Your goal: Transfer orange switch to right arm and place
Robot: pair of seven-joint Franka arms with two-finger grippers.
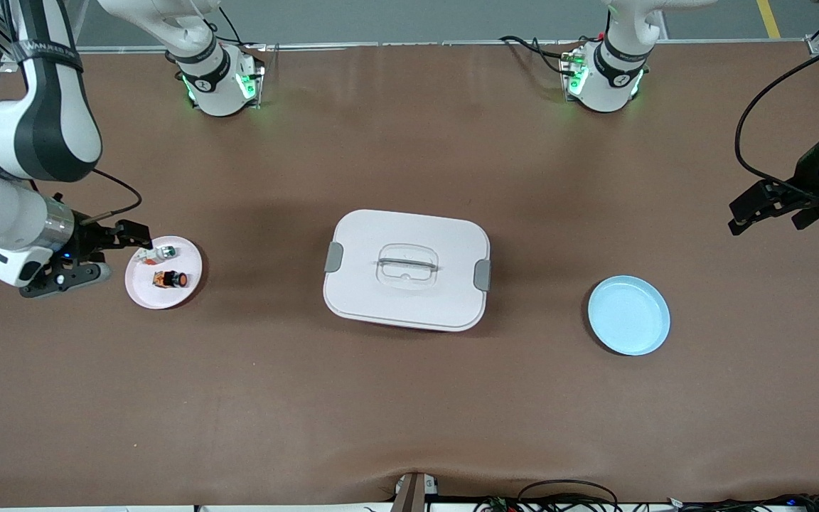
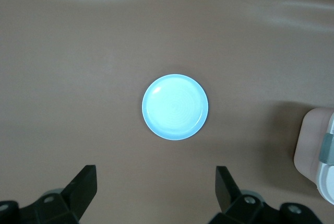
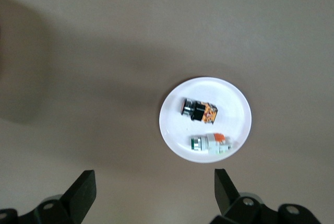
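Brown matting covers the whole table (image 1: pixel 409 398), smooth apart from a slight ripple along the edge nearest the front camera, where a bundle of cables (image 1: pixel 566 498) hangs. Along the top of the front view a strip of grey floor shows past the table, and the two arm bases stand there with green lights glowing.

At the middle of the table sits a white lidded box (image 1: pixel 407 269) with grey latches at both ends and a clear handle on top; everything else is placed from it. Toward the right arm's end of the table from the box lies a small pink-white plate (image 1: pixel 141 291). On this plate rests the orange switch (image 1: pixel 170 279), lying on its side, with a whitish-green piece (image 1: pixel 161 252) just beside it, farther from the front camera.

Toward the left arm's end from the box lies a pale blue plate (image 1: pixel 628 315), bare.

The right gripper (image 1: pixel 100 252) hovers just beside the pink-white plate, its fingers spread wide with nothing between them. The left gripper (image 1: pixel 772 206) hangs over bare matting well apart from the box, past the blue plate, fingers likewise spread and holding nothing.
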